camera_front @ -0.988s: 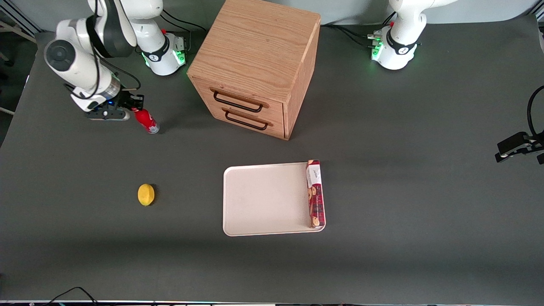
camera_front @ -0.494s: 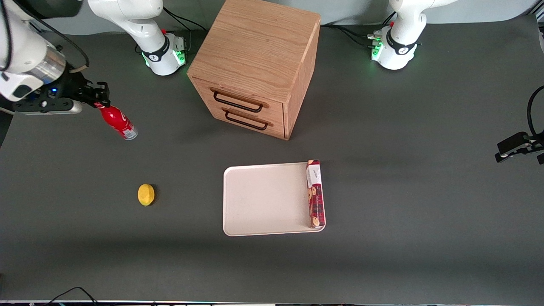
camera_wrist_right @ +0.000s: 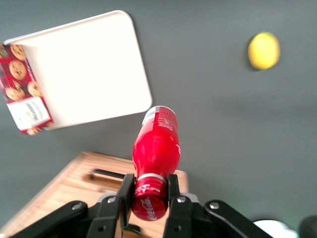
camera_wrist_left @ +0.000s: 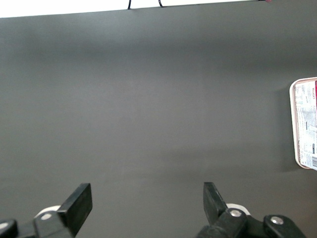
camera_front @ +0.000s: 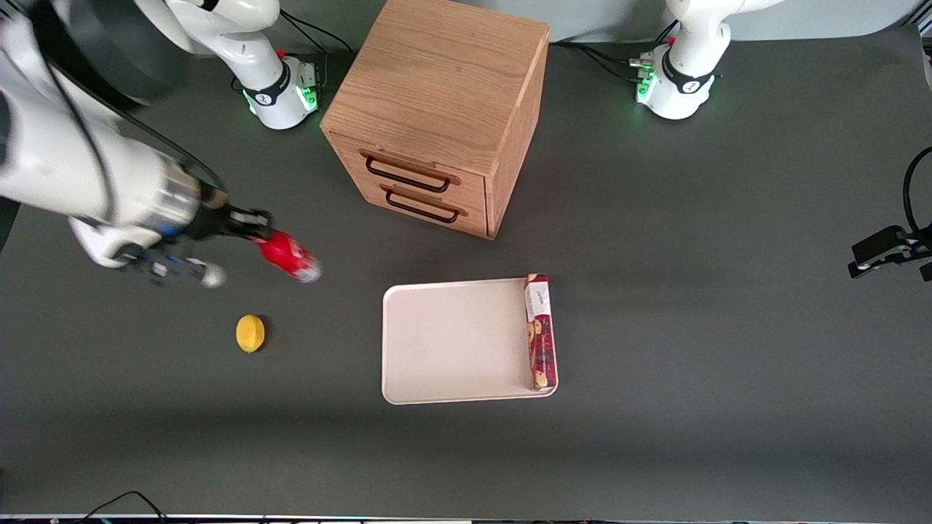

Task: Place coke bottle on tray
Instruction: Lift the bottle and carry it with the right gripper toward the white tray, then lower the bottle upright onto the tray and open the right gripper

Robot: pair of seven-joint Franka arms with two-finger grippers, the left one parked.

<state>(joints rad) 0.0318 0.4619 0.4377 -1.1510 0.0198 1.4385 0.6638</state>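
Note:
My right gripper is shut on the red cap of the coke bottle and holds it in the air, tilted, above the table between the lemon and the wooden drawer cabinet. In the right wrist view the gripper clamps the cap and the bottle points away from the camera. The cream-white tray lies flat on the table, nearer the front camera than the cabinet and toward the parked arm's end from the bottle. It also shows in the right wrist view. The bottle is apart from the tray.
A long red biscuit box lies in the tray along its edge toward the parked arm. A yellow lemon sits on the table, nearer the front camera than the gripper. A wooden two-drawer cabinet stands farther from the front camera than the tray.
The right arm lifted the bottle off the table, swung outward, then carried it nearer the front camera and toward the tray. The tray, box and lemon have not moved.

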